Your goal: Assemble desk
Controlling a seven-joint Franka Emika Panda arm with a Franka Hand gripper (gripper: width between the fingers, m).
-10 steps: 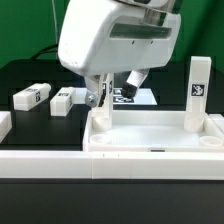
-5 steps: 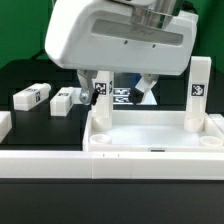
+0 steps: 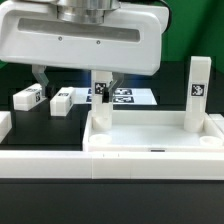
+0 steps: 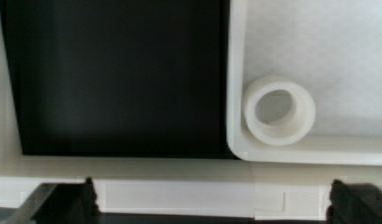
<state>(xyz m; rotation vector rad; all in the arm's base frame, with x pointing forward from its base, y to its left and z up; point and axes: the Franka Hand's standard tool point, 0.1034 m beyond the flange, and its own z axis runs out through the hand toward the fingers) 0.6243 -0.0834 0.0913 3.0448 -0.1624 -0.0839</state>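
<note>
The desk top (image 3: 150, 132) is a white rimmed tray in the middle of the exterior view. One white tagged leg (image 3: 198, 88) stands upright at its corner on the exterior view's right, and another leg (image 3: 100, 110) stands at the opposite corner. Two loose legs (image 3: 33, 96) (image 3: 63, 100) lie on the black table. My gripper (image 3: 72, 84) hangs open over the front rail near the desk top's front left corner, one finger (image 3: 103, 84) in front of the left standing leg in the exterior view, holding nothing. In the wrist view I see the desk top's corner (image 4: 312, 50) with a round socket (image 4: 280, 108), and my open gripper (image 4: 209, 203).
The marker board (image 3: 130, 97) lies flat behind the desk top. A long low white rail (image 3: 45, 160) runs along the front of the black table. A further white part (image 3: 3, 125) shows at the exterior view's left edge.
The hand has turned so its broad face is toward the exterior camera and has shifted toward that view's left. Its fingers now stand wide apart across the view. No part has moved.
</note>
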